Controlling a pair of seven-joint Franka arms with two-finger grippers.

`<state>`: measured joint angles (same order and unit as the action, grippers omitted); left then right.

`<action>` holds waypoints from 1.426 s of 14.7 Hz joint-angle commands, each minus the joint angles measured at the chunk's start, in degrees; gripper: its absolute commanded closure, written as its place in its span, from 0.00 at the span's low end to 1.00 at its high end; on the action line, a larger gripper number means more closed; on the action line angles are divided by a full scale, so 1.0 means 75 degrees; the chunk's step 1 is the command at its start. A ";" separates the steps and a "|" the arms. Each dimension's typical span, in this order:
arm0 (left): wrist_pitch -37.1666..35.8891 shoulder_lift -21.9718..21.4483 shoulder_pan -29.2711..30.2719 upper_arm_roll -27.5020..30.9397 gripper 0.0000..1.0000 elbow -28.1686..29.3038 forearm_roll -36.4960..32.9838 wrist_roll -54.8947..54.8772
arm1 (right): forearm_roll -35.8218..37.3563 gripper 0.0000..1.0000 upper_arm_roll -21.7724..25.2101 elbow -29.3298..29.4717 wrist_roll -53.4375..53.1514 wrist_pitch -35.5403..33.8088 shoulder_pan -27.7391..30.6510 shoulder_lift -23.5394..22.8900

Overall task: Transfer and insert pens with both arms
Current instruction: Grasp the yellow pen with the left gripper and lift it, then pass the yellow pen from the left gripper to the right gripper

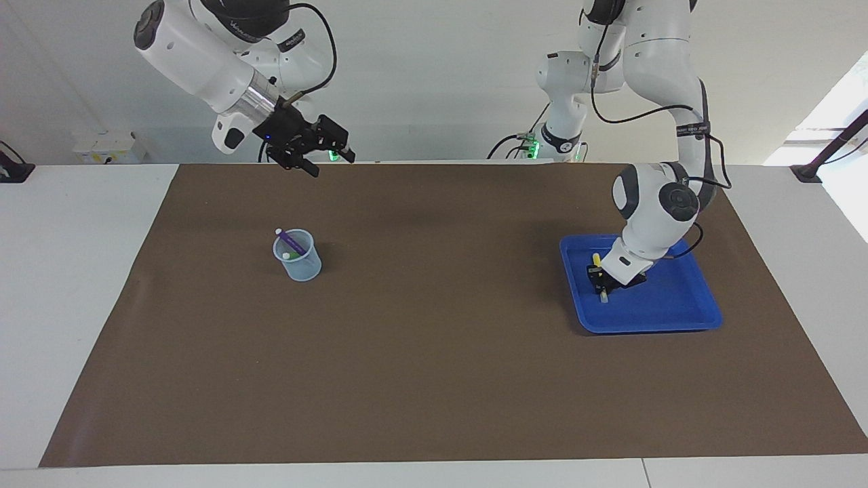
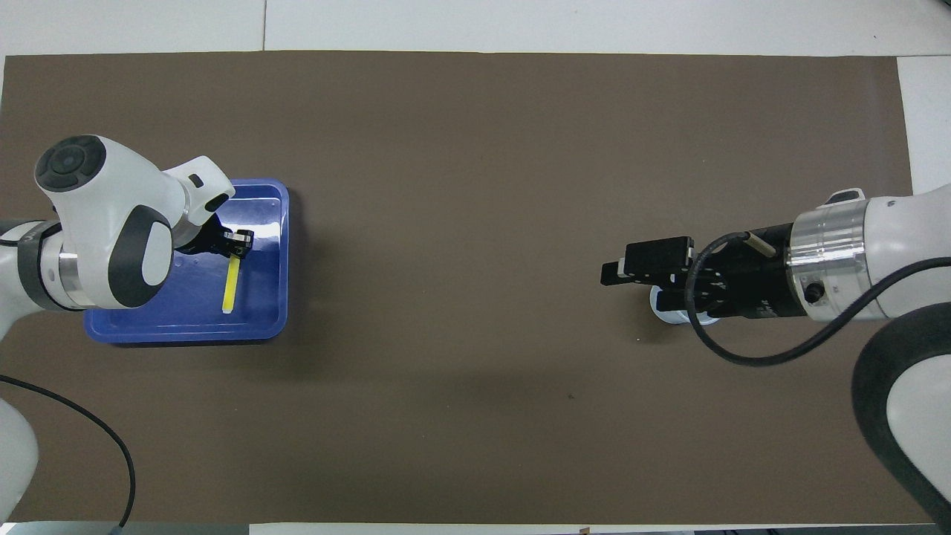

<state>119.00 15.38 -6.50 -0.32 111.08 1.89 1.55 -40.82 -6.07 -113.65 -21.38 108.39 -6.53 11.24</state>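
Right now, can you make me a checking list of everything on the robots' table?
Surface: brown mat lying flat on white table.
Job's things: yellow pen with pale end in blue plastic tray, toward the left arm's end; purple pen leaning in clear plastic cup, toward the right arm's end.
Clutter: nothing seen.
Grippers: left gripper shut on the yellow pen, low in the tray; right gripper open, raised over the mat, holding nothing.
Cables: black cables loop from both arms.
Surroundings: left arm's base and white box by the wall.
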 commanded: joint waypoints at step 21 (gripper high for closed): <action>-0.1746 -0.2261 -0.2390 -0.0051 1.00 -0.0222 0.5231 1.1710 | -0.0827 0.00 -0.0070 -0.0855 -0.1837 0.3323 -0.1988 0.0153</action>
<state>103.34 2.25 -22.95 -1.48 105.02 38.73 85.75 -45.78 -6.38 -118.50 -34.67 130.45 -20.60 11.50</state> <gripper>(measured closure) 0.833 0.000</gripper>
